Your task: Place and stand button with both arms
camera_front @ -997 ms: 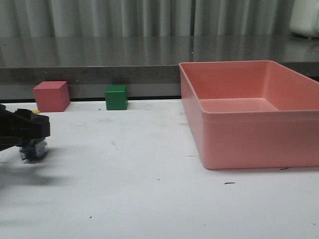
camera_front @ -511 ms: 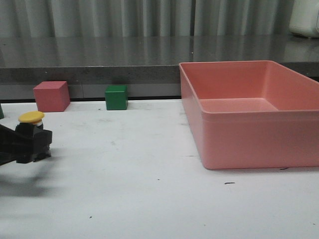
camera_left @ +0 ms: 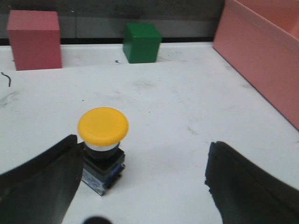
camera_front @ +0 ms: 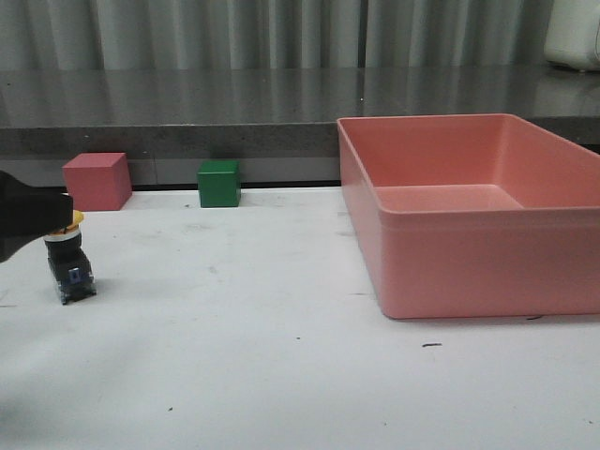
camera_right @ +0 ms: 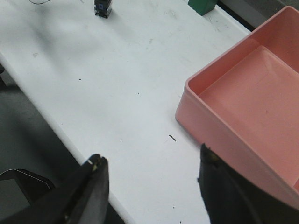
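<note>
While the button (camera_front: 70, 265) stood upright on the white table (camera_front: 281, 366) at the far left of the front view, we saw its yellow cap (camera_left: 103, 125) on top and its black body with blue terminals resting on the surface. It sat in front of the pink cube (camera_front: 97, 181), with the green cube (camera_front: 218, 183) further right along the back edge of the table, both well apart from it. The large pink bin (camera_front: 478, 211) filled the right half of that frame.

In the left wrist view we saw the left gripper (camera_left: 140, 182) spread wide, its two dark fingers (camera_left: 39, 184) low in the frame on either side. The button stood just beside the finger at lower left, its body close against that finger's inner edge; we could not tell whether they touched. The other finger was well apart from it, so nothing was being squeezed. In the front view only a dark blurred part of the left arm (camera_front: 28, 223) showed at the left edge, overlapping the cap.

In the right wrist view we saw the right gripper (camera_right: 152, 179) parted too, holding nothing, above the near edge of the table beside the bin's corner. The button appeared tiny at the top of that frame, far from those fingers.
</note>
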Motion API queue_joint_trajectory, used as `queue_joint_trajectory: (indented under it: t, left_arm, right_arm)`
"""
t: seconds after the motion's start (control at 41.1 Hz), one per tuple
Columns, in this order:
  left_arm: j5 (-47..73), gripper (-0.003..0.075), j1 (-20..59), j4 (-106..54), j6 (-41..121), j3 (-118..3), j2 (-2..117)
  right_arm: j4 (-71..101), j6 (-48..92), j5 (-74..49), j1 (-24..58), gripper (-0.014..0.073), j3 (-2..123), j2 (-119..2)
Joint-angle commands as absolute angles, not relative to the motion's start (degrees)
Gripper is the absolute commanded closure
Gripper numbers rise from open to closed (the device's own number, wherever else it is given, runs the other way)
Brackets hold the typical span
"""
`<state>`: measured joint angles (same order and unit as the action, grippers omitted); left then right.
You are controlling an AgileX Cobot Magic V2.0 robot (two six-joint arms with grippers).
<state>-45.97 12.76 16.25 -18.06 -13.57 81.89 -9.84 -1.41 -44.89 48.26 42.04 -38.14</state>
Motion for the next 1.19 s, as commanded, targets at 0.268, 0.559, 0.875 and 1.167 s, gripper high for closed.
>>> queue_joint_trajectory:
  t: [0.268,0.559,0.875,1.167]
  left_arm:
    - [24.45,0.0185,20.46,13.29,-21.99,-34.71,48.77]
    - [49.79,0.0185,26.41,10.01,-13.98,-46.52,41.02]
    - [58.73,0.0185,30.83,3.37,-10.83,-47.20,32.69]
    - [58.49,0.0185,30.83,3.37,-10.83,-47.20,31.91]
  right_arm:
    - [-10.96,-1.06,-41.58,48.01,0.0146,43.41,-38.08]
    - [-10.96,-1.06,-41.58,48.01,0.0146,43.41,-38.08]
    - [-10.96,-1.06,-41.58,48.01,0.0146,43.41,-38.08]
    - [-10.96,-1.06,-41.58,48.01,0.0146,43.41,-38.08]
